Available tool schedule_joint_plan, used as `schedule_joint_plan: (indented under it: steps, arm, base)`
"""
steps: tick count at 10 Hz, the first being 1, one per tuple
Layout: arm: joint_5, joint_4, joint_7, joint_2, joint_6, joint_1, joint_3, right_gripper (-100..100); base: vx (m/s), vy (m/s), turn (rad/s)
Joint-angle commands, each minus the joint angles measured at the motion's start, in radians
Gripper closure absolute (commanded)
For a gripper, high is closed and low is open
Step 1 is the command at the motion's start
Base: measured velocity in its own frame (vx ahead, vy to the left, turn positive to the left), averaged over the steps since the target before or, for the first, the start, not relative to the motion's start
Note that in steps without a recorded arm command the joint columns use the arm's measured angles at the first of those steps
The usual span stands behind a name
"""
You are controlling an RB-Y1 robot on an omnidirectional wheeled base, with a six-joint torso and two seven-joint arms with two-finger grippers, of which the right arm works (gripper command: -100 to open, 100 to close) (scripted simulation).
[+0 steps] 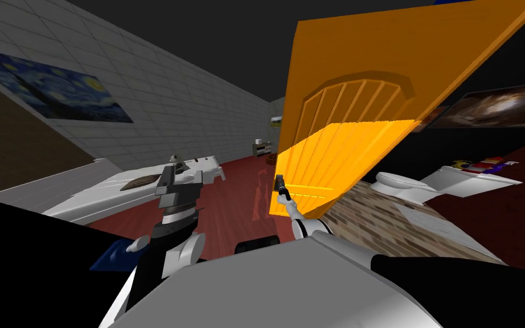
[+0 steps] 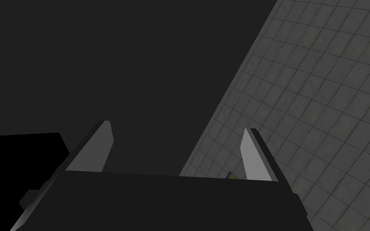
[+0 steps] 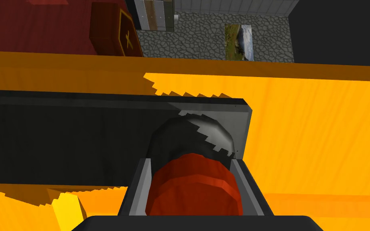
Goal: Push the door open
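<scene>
Orange door (image 1: 369, 57), red knob (image 3: 194, 196) pinched by right end effector (image 3: 192, 160); left end effector (image 2: 177, 126) spread apart.

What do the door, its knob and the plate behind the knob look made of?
The door: orange, faint streaks like grain, so possibly wood, matte; uncertain. The knob: red, smooth and faceted, material open; the right gripper is clamped on it. The plate: dark grey with a bright sheen at one end, likely metal.
</scene>
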Motion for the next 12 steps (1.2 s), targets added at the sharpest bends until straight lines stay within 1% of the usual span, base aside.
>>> schedule_joint_plan:
  steps: [1,2,5,8,9,10,11,12]
  arm:
    - [-0.001,0.032,-0.001,-0.006,-0.024,-0.015,-0.003,100]
    - [-0.01,0.032,0.009,-0.016,-0.026,-0.014,-0.025,100]
    - [-0.021,0.032,0.02,-0.023,-0.027,-0.012,-0.051,100]
    - [-0.031,0.032,0.03,-0.027,-0.029,-0.011,-0.073,100]
    - [-0.029,0.045,0.028,-0.027,-0.032,-0.013,-0.069,100]
    - [-0.039,0.045,0.037,-0.037,-0.036,-0.013,-0.089,100]
    - [-0.041,0.045,0.04,-0.039,-0.036,-0.013,-0.093,100]
    - [-0.048,0.045,0.047,-0.045,-0.038,-0.011,-0.108,100]
  base:
    - [0.053,0.002,-0.005]
    - [0.136,0.041,-0.034]
    - [0.171,0.099,-0.075]
    - [0.173,0.07,-0.05]
    - [0.079,0.026,-0.031]
    - [0.17,0.028,-0.049]
    - [0.203,0.055,-0.042]
    - [0.204,0.059,-0.052]
